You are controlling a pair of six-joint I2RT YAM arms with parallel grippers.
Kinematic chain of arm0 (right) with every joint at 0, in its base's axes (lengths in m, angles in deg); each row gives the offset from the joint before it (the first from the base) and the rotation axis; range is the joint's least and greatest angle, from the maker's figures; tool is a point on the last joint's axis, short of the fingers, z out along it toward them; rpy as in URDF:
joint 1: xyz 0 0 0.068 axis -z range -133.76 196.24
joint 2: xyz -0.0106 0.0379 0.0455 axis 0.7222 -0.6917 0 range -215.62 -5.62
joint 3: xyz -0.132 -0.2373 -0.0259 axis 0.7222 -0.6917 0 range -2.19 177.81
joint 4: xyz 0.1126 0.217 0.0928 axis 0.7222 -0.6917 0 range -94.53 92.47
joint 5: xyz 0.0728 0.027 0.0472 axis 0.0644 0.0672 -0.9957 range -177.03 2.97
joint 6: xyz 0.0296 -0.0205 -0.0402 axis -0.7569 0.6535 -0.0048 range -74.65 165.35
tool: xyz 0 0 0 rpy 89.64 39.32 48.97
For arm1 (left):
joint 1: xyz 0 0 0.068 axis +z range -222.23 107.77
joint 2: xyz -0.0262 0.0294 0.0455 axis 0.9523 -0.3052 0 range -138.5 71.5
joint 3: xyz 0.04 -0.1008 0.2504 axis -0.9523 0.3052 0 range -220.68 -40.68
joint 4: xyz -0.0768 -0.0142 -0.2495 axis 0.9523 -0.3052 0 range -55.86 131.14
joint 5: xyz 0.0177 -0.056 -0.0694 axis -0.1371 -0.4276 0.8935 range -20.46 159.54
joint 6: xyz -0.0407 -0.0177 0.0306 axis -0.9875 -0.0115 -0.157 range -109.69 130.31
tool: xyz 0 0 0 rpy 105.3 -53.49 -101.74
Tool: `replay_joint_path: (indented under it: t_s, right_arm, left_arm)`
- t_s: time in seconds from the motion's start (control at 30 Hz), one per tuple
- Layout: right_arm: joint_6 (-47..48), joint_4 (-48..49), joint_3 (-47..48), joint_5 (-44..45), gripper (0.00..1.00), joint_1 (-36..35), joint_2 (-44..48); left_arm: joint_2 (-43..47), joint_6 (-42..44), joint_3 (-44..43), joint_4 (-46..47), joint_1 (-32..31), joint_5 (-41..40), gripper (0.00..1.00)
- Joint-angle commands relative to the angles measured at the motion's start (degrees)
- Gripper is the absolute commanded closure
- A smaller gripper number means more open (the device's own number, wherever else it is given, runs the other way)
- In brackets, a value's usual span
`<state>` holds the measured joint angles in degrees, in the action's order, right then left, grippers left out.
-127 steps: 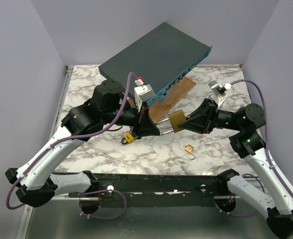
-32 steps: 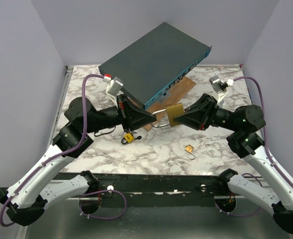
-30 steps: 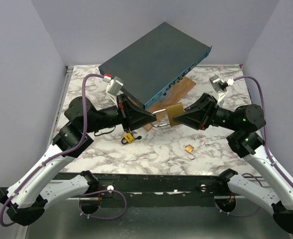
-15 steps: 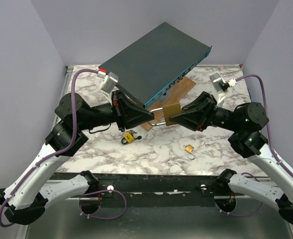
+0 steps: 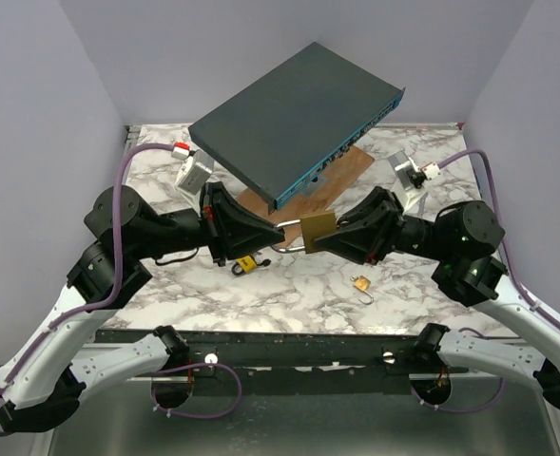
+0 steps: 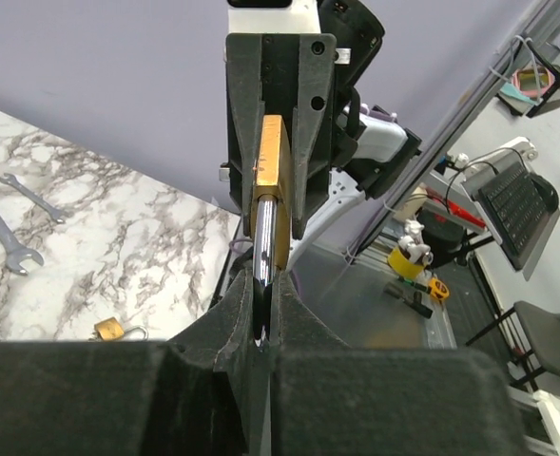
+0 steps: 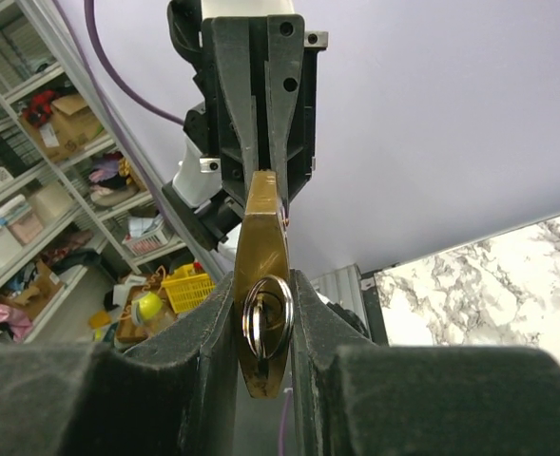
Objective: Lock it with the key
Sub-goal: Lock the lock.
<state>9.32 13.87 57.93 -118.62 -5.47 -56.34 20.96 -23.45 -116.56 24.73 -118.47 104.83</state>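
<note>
Left hand (image 5: 284, 234) reaches in from the left, held above the tabletop (image 5: 165, 171), its fingers closed tight on the silver shackle (image 6: 263, 256) of the padlock (image 5: 318, 228). In the left wrist view the shackle runs straight out from between those fingers into the brass body. Below this hand, a small lock (image 5: 245, 263) with a yellow part lies on the marble. In the left wrist view two wrenches (image 6: 4, 237) lie on the marble at the far left of that view.

Between the two arms, the padlock hangs in the air near the middle of the tabletop, touching nothing but the two hands. Behind it a dark box (image 5: 294, 114) sits tilted, its near edge over a brown board (image 5: 332, 180).

From the right, the right hand (image 5: 327, 237) meets the left one head-on and clamps the brass body flat between its fingers. The right wrist view shows the body edge-on with a silver ring (image 7: 265, 318) at its near end; whether a key sits there cannot be told. Below the right hand, a second small brass lock (image 5: 360, 283) lies on the tabletop with its shackle open, well apart from the yellow one.
</note>
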Motion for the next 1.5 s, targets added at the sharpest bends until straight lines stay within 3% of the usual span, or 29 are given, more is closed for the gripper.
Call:
replay_joint_path:
  t_s: [0.0, 0.43, 0.87, 1.1, 1.27, 1.47]
  right_arm:
    - [1.1, -6.7, -3.1, -2.6, 0.99, -7.0, -8.1]
    - [0.7, -7.0, -5.3, -0.9, 0.99, -7.8, -6.4]
    - [0.2, -5.6, -8.2, 6.3, 0.99, -7.7, -1.6]
    - [0.6, -6.5, -8.2, 6.3, 0.99, -7.7, 0.3]
    - [1.5, -9.1, -7.2, 5.7, 0.99, -7.7, 0.9]
    - [1.8, -9.7, -7.6, 5.5, 0.99, -7.7, 1.3]
  left_arm:
    - [-6.6, 1.6, 4.8, -1.4, -4.7, 0.0, 1.00]
    - [-7.8, 1.6, 6.9, -1.6, -8.1, -1.2, 1.00]
    - [-1.5, 1.0, 9.9, -3.2, -7.5, -8.9, 1.00]
    - [-1.9, 2.1, 8.0, -7.1, -3.8, -0.5, 1.00]
    - [-2.2, 4.7, 6.4, -11.3, -1.2, 5.9, 0.80]
    - [-3.3, 7.6, 3.6, -16.3, 0.2, 9.5, 0.75]
